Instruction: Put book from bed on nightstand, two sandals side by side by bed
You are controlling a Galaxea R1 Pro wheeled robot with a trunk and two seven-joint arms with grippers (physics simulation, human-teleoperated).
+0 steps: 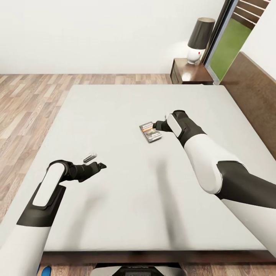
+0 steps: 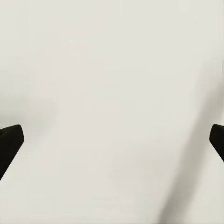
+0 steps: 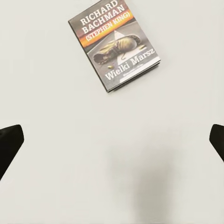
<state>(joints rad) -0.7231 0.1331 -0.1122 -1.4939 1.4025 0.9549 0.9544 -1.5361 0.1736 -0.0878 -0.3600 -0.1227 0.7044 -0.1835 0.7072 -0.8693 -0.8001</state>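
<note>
The small dark paperback book (image 3: 115, 44) lies flat mid-mattress on the pale grey-white bed (image 1: 115, 214); your right gripper (image 1: 160, 123) hovers just beside it, fingers wide. You're approaching the pick: lower and centre over it. Left gripper (image 1: 100, 165) idles, also wide.

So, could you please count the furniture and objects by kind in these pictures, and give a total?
Bed: 1
Book: 1
Nightstand: 1
Lamp: 1
Sandal: 1
Total: 5
</note>
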